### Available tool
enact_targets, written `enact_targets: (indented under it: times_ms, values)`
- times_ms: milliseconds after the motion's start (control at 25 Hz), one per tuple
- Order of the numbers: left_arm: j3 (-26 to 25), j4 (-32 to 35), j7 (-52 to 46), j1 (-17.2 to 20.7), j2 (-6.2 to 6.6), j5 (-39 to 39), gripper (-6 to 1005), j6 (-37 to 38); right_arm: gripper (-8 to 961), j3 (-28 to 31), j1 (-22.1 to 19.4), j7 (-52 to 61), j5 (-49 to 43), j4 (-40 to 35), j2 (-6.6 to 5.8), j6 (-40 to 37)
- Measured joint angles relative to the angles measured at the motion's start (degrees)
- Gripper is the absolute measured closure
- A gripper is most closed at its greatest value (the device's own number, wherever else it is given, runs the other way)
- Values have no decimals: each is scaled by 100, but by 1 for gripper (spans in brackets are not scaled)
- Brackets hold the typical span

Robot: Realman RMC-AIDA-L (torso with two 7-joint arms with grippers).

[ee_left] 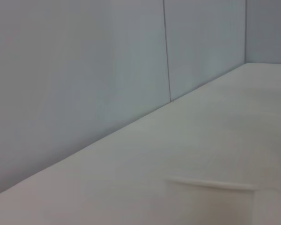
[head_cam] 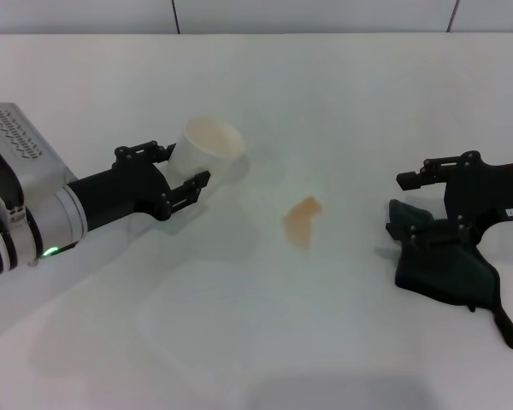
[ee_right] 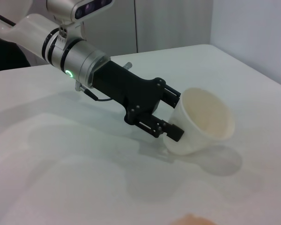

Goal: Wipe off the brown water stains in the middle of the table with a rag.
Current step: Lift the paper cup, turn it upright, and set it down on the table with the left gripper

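Stain: the brown water stains form one small orange-brown blotch near the middle of the table, well apart from both grippers.
Rag: the rag lies bunched on the robot's right side of the table, its narrow tail trailing toward the near edge.
Right gripper: the right gripper sits over the rag's top edge, both fingers open above the cloth (the cloth is not pinched).
Left gripper: the left gripper has its fingers closed around the cup, which is tilted with its mouth facing away from the arm.
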Motion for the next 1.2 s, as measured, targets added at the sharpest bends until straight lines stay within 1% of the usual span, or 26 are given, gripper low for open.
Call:
enact_targets:
  times_ms: [320,560,760,1000,1120,1200]
  values:
    - [158,27,108,36,0,-36,421,23,234,0,0,1,0,0,1,5]
    - [171,33,119,104,11,-19,411,54,234,0,-19,38,0,-15,1,-18]
    - [171,226,120,314,-1,-15,402,49,234,0,-27,47,0,-39,1,-41]
    - [226,386,59,561,-2,-23,178,133,234,-23,-25,70,29,-51,1,-78]
    - [402,457,36,683,-4,-58,110,148,234,-39,-15,76,34,-63,1,-97]
    - [540,560,-34,771,-11,-69,110,172,234,-41,-17,77,38,-66,1,-98]
